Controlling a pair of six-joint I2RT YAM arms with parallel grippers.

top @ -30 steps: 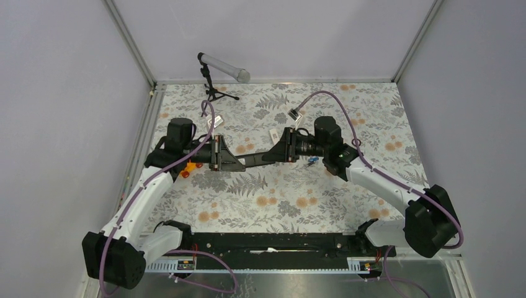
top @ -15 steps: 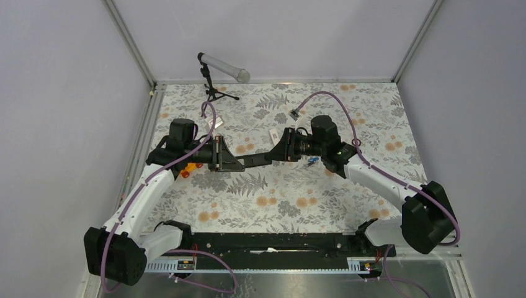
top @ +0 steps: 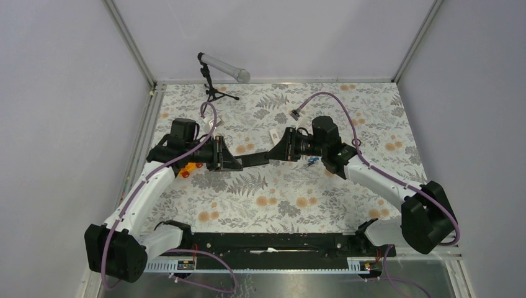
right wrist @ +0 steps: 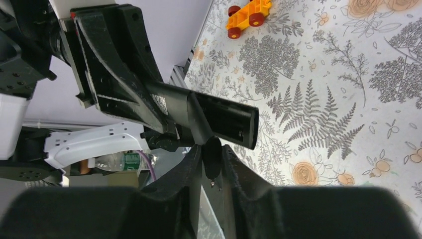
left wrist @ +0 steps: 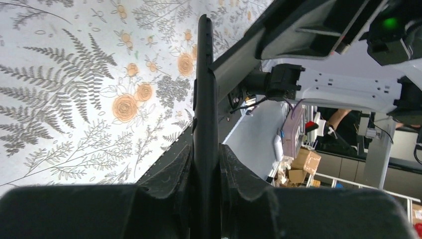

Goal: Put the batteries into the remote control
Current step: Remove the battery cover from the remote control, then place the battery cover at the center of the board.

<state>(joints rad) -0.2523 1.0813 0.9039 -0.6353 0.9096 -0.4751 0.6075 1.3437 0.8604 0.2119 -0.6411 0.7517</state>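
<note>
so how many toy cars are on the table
1: an orange toy car with red wheels, on the floral table at its left side, close beside the left arm. More could be hidden under the arms.

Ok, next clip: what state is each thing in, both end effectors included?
left end effector: shut on the remote control.
remote control: held above the table, edge-on.
right end effector: shut on the other end of the remote control.
blue battery: loose on the table, not loaded.
orange toy car: on the table, untouched.
</note>
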